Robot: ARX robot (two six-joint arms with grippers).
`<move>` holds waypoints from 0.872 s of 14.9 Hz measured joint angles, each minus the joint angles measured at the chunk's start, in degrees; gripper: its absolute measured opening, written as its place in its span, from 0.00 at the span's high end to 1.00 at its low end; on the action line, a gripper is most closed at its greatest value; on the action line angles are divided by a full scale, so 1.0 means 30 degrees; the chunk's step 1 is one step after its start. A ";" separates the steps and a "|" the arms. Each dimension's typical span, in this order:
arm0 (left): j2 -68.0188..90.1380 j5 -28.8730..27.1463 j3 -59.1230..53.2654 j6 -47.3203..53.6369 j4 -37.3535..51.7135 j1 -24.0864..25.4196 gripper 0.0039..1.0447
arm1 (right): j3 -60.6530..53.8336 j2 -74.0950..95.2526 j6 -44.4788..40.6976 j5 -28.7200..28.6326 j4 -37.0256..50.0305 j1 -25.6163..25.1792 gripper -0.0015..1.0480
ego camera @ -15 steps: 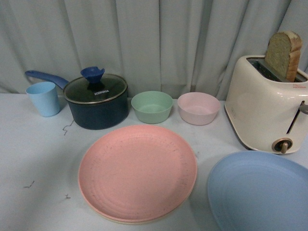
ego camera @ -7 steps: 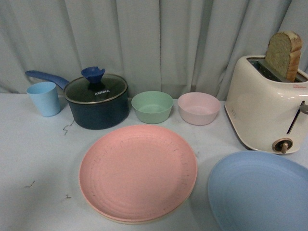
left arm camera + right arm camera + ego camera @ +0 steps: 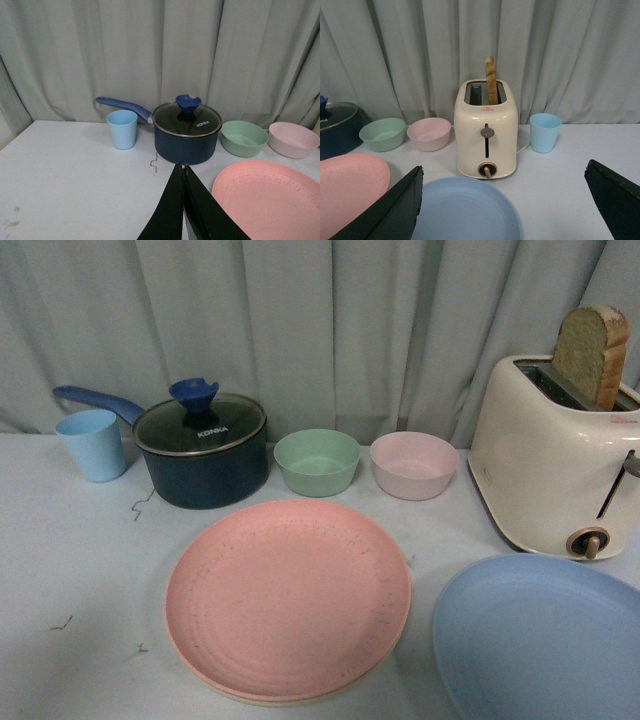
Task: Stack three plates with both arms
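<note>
Grey curtain (image 3: 320,330) across the back, pale table (image 3: 70,560) in front of it. Pink plate (image 3: 288,600) sits dead centre, stacked on the cream plate (image 3: 262,703), only a thin rim of which peeks out at the near edge. The blue plate (image 3: 540,640) lies alone to the right, near the stack but apart from it, just in front of the cream toaster (image 3: 545,470). Behind the stack: dark blue lidded saucepan (image 3: 205,465), then green bowl (image 3: 316,462) and pink bowl (image 3: 413,465) side by side, a blue cup (image 3: 92,445) far left, bread slice (image 3: 590,355) upright in the toaster. Left gripper (image 3: 181,167) is clenched, fingers pressed together on nothing. Right gripper (image 3: 503,172) is spread wide above the blue plate, empty.
</note>
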 joint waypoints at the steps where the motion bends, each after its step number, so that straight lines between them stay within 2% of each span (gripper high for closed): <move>1: -0.0743 0.0000 0.0000 0.0000 -0.0648 -0.0007 0.99 | 0.0000 0.0000 0.0000 0.0000 0.0000 0.0000 0.06; 7: -0.3861 0.0000 0.0000 0.0000 -0.3738 0.0000 0.99 | 0.0000 0.0000 0.0000 0.0000 0.0000 0.0000 0.06; 13: -0.4590 0.0000 0.0000 0.0000 -0.4430 0.0000 0.99 | 0.0000 0.0000 0.0000 0.0000 0.0000 0.0000 0.06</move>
